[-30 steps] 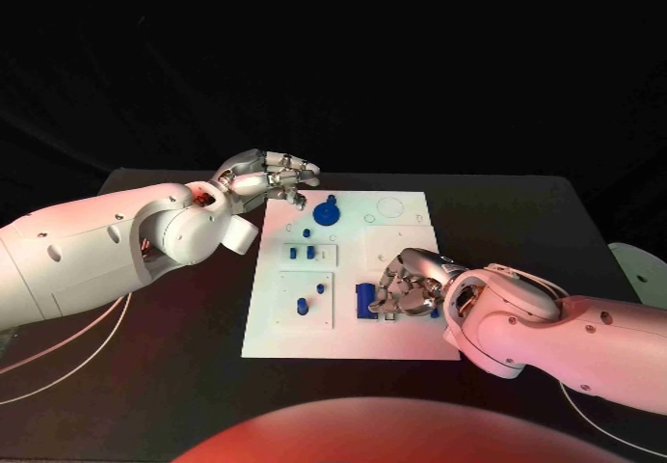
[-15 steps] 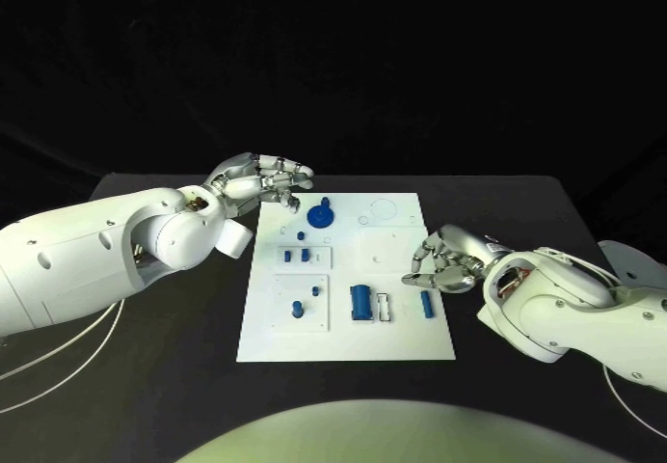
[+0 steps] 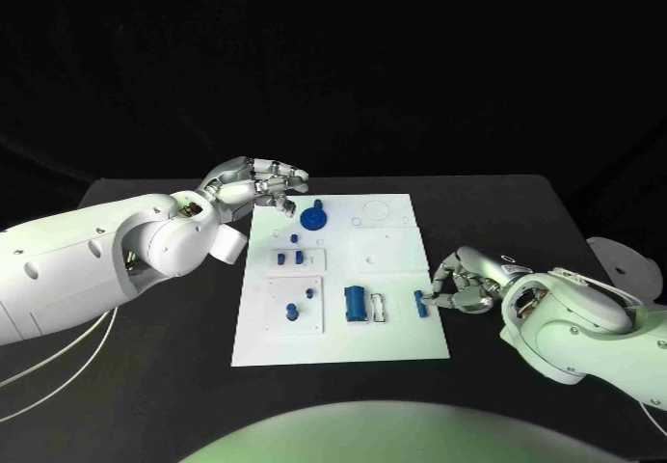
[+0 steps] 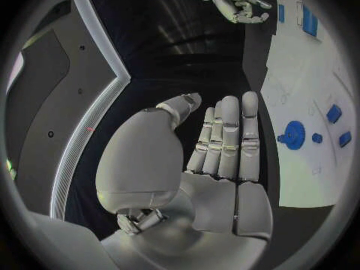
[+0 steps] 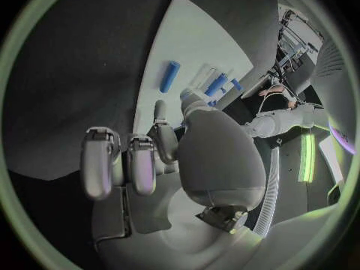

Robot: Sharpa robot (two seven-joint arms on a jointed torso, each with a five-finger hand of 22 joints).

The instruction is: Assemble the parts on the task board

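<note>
The white task board (image 3: 396, 338) lies in the middle of the black table. On it sit a blue gear-like part (image 3: 314, 218), small blue pieces (image 3: 288, 258) in its left plates, a blue cylinder (image 3: 356, 303) and a slim blue piece (image 3: 418, 304). My right hand (image 3: 466, 285) rests at the board's right edge beside the slim piece, fingers curled in with nothing in them. My left hand (image 3: 258, 182) hovers over the far left corner. In the left wrist view its fingers (image 4: 225, 138) are stretched out straight and hold nothing, with the gear (image 4: 294, 131) off to one side.
A small clear piece (image 3: 383, 308) lies between the cylinder and the slim piece. Bare black table (image 3: 167, 386) surrounds the board. In the right wrist view the board (image 5: 203, 48) and a blue piece (image 5: 170, 76) lie beyond the curled fingers (image 5: 138, 162).
My right hand has drawn back from over the blue cylinder to the board's right edge, uncovering the cylinder and the slim piece. The left hand has barely moved. The camera shifted slightly.
</note>
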